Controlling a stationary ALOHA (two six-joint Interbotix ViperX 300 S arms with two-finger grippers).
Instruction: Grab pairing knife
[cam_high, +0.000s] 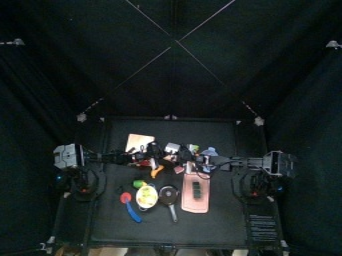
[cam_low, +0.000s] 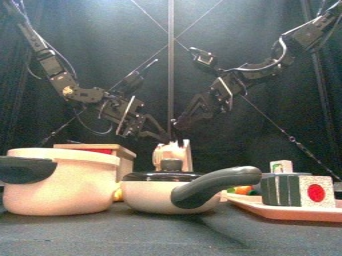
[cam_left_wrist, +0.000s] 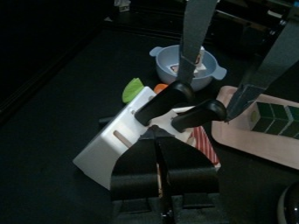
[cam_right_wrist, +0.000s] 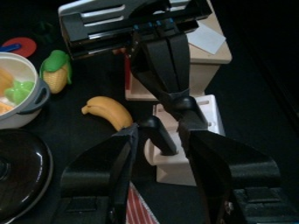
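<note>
Knives: two black handles (cam_left_wrist: 176, 107) poke out of the wooden knife block (cam_left_wrist: 131, 140) mid-table, far side. Left gripper (cam_left_wrist: 166, 150) looks narrow above the block; right gripper (cam_right_wrist: 163, 140) is spread wide around a handle. The right wrist and top views show the banana (cam_right_wrist: 107, 111). Two pots (cam_low: 54, 180) block the front view.

Robot test enclosure, laboratory type: black curtains (cam_high: 54, 60) close off every side, with crossed cables running to the upper frame corners. A small black table (cam_high: 114, 225) sits at centre frame, set with play-kitchen items including a cream pot (cam_low: 54, 182) and a toy banana (cam_right_wrist: 107, 112).
</note>
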